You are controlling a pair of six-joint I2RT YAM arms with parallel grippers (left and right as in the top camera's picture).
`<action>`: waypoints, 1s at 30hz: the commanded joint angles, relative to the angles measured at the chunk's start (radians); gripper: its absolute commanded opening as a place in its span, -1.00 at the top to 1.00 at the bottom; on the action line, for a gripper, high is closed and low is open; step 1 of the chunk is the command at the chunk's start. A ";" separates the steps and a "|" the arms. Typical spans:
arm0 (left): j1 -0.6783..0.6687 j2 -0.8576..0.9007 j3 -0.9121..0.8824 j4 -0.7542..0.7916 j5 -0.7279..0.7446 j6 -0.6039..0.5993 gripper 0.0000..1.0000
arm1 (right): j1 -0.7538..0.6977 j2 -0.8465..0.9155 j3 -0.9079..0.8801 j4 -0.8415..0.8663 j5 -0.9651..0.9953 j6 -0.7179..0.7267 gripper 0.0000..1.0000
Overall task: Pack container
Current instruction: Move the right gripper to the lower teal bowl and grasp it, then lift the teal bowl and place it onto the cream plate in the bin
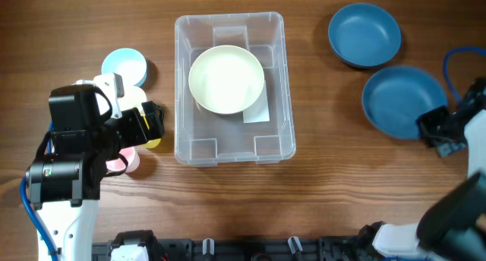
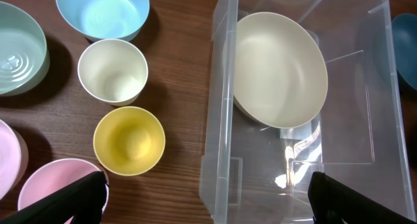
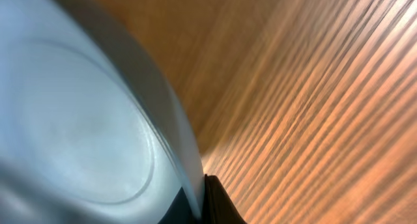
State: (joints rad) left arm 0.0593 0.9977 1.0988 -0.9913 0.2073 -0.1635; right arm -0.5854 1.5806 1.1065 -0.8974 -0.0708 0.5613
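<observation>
The container (image 1: 183,79) is a large clear bin at the table's middle, with a cream bowl (image 1: 226,79) lying in it; both show in the left wrist view, bin (image 2: 221,120) and bowl (image 2: 280,68). Two blue bowls sit at the right, one far (image 1: 364,35) and one nearer (image 1: 402,100). My right gripper (image 1: 434,129) is shut on the nearer blue bowl's rim (image 3: 189,178), one finger on each side of the wall. My left gripper (image 2: 208,198) is open and empty, above the table by the bin's left front corner.
Left of the bin stand several small vessels: a light blue bowl (image 2: 102,12), a cream cup (image 2: 113,71), a yellow cup (image 2: 129,140), a pink cup (image 2: 55,185) and a pale green bowl (image 2: 16,48). A black rail runs along the front edge (image 1: 250,249).
</observation>
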 commanded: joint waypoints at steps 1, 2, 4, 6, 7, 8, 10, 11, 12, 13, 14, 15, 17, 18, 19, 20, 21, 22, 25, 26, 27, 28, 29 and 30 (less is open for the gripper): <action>0.005 0.001 0.018 0.000 0.002 -0.002 -1.00 | 0.084 -0.200 0.166 -0.035 -0.036 -0.113 0.92; 0.005 0.001 0.018 0.000 0.002 -0.002 -0.99 | 0.135 -0.230 0.227 -0.060 -0.048 -0.138 0.91; 0.004 0.001 0.018 0.000 0.002 -0.002 -1.00 | 0.242 -0.241 0.343 -0.103 -0.047 -0.161 0.91; 0.004 0.001 0.018 0.000 0.002 -0.002 -0.99 | 0.405 -0.222 0.488 -0.129 -0.042 -0.196 0.91; 0.005 0.001 0.018 0.000 0.002 -0.002 -1.00 | 0.449 -0.211 0.523 -0.130 -0.038 -0.199 0.91; 0.004 0.001 0.018 0.000 0.002 -0.002 -1.00 | 0.557 -0.174 0.591 -0.130 -0.035 -0.222 0.91; 0.004 0.001 0.018 0.000 0.002 -0.002 -0.99 | 0.739 -0.044 0.695 -0.144 -0.035 -0.275 0.91; 0.005 0.001 0.018 0.000 0.002 -0.002 -1.00 | 0.784 0.006 0.720 -0.148 -0.035 -0.292 0.92; 0.005 0.001 0.018 0.000 0.002 -0.002 -0.99 | 0.830 0.069 0.743 -0.142 -0.033 -0.304 0.91; 0.004 0.001 0.018 0.000 0.002 -0.002 -1.00 | 0.874 0.142 0.768 -0.129 -0.031 -0.315 0.91; 0.005 0.001 0.018 0.000 0.002 -0.002 -1.00 | 0.900 0.199 0.791 -0.117 -0.029 -0.329 0.91; 0.005 0.001 0.018 0.000 0.002 -0.002 -1.00 | 0.927 0.264 0.825 -0.113 -0.004 -0.343 0.92; 0.005 0.001 0.018 -0.001 0.002 -0.002 -0.99 | 0.967 0.383 0.888 -0.116 0.060 -0.357 0.92; 0.005 0.001 0.018 -0.001 0.002 -0.002 -0.99 | 0.976 0.426 0.894 -0.108 0.064 -0.355 0.92; 0.004 0.001 0.018 -0.001 0.002 -0.002 -1.00 | 0.979 0.459 0.894 -0.100 0.062 -0.352 0.92; 0.005 0.001 0.018 -0.001 0.002 -0.002 -0.99 | 0.981 0.483 0.894 -0.096 0.062 -0.352 0.92; 0.004 0.001 0.018 -0.001 0.002 -0.002 -1.00 | 0.981 0.514 0.894 -0.093 0.058 -0.352 0.92; 0.004 0.001 0.018 -0.001 0.002 -0.002 -1.00 | 0.981 0.529 0.894 -0.093 0.047 -0.353 0.92; 0.005 0.001 0.018 -0.001 0.002 -0.002 -1.00 | 0.981 0.543 0.894 -0.087 0.043 -0.352 0.85; 0.005 0.001 0.018 -0.001 0.002 -0.002 -1.00 | 0.981 0.543 0.894 -0.082 0.030 -0.353 0.75; 0.005 0.001 0.018 -0.001 0.002 -0.002 -0.99 | 0.981 0.543 0.894 -0.079 0.012 -0.352 0.12; 0.004 0.001 0.018 -0.001 0.002 -0.002 -1.00 | 0.981 0.543 0.894 -0.078 -0.003 -0.353 -0.06; 0.004 0.001 0.018 -0.001 0.002 -0.002 -0.99 | 0.981 0.543 0.894 -0.079 -0.009 -0.352 -0.20; 0.005 0.001 0.018 -0.001 0.002 -0.002 -1.00 | 0.981 0.542 0.894 -0.085 -0.009 -0.351 -0.18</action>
State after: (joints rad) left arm 0.0593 0.9985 1.0988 -0.9920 0.2073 -0.1635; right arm 0.3962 2.1174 1.9720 -0.9791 -0.0521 0.2092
